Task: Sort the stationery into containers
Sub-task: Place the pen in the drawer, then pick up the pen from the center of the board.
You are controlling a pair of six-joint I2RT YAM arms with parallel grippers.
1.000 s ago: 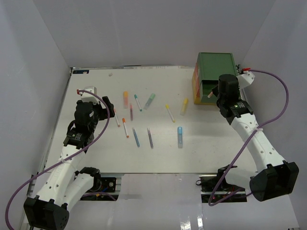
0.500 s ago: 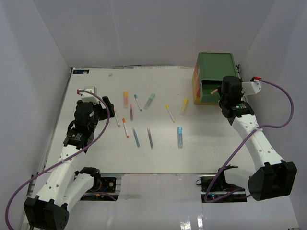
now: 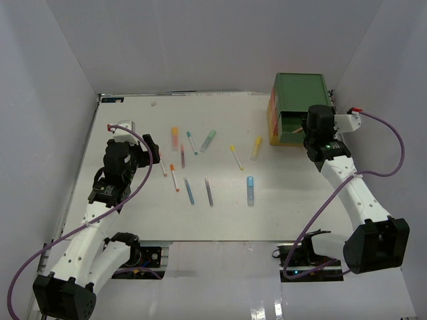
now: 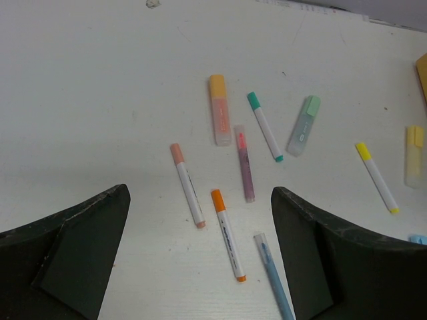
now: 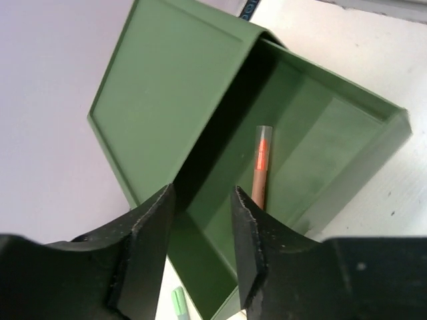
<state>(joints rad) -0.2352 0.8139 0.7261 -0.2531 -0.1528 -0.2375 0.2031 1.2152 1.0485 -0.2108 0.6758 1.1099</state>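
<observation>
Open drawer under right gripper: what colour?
Green, the open box-like drawer; shows best in right wrist view.

You see the whole worktop [image 3: 220,223] from above its near edge. Your left wrist view closes on stationery [image 4: 219,113] mid-worktop; your right peers into the green drawer [image 5: 300,133] at the far-right corner. Overhead shows both.

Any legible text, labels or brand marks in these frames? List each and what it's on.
No text is readable.
Print along the orange-capped pen: too small to read.
Print on the pink-capped pen: too small.
The sticker, far left: blurred.
The green drawer: no marks show.
</observation>
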